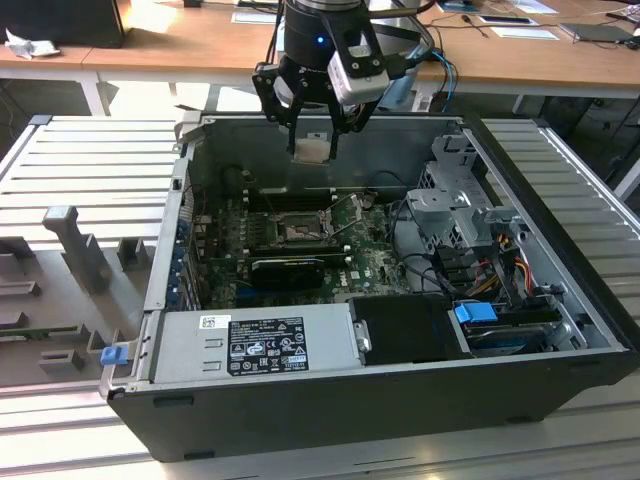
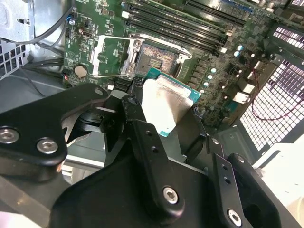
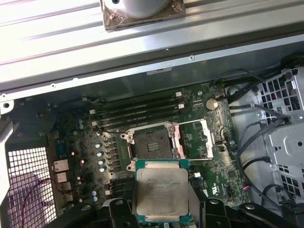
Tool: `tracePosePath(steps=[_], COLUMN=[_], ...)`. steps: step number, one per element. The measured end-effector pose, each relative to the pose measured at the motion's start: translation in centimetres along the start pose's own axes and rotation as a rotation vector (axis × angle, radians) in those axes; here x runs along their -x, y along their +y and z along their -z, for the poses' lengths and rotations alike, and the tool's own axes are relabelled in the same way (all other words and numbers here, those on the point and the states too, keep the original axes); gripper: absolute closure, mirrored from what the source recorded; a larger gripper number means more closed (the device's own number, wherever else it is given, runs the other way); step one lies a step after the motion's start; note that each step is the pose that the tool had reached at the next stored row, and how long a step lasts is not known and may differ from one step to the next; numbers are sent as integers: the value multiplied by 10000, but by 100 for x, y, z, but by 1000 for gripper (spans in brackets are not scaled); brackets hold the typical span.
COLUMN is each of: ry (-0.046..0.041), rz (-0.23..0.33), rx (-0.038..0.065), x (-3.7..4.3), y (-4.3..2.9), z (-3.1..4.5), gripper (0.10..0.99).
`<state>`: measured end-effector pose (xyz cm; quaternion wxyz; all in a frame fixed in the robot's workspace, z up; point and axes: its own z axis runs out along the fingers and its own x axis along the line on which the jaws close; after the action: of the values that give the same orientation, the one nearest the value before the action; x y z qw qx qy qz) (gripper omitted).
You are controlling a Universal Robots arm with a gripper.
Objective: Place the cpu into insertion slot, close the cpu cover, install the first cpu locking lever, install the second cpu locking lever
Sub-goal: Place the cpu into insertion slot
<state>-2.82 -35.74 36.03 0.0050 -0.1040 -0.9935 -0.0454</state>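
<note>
So the black claw (image 1: 313,140) is clamped shut on the small, flat, silver-topped square cpu (image 1: 312,148), holding it well above the open case, and the dark-rimmed square insertion slot (image 1: 298,233) on the green board sits uncovered down below it.

small square pale silver cpu (image 3: 160,187): smooth metal top, soft shine | thin square cpu cover (image 3: 176,141): bright shiny metal | green circuit board (image 3: 223,171): smooth, a bit glossy | black gripper (image 1: 315,146): matt, with shiny metal screws | grey power supply box (image 1: 190,350): dull bare metal | big dark grey computer case (image 1: 350,420): matt, smooth | brown tabletop (image 1: 180,45): smooth wood
</note>
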Motion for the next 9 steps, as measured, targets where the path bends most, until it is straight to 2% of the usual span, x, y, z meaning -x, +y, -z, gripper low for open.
tracePosePath(steps=[9], ry=[-21], rz=[-225], rx=[4], x=[0], y=[0], z=[-3], gripper=[561])
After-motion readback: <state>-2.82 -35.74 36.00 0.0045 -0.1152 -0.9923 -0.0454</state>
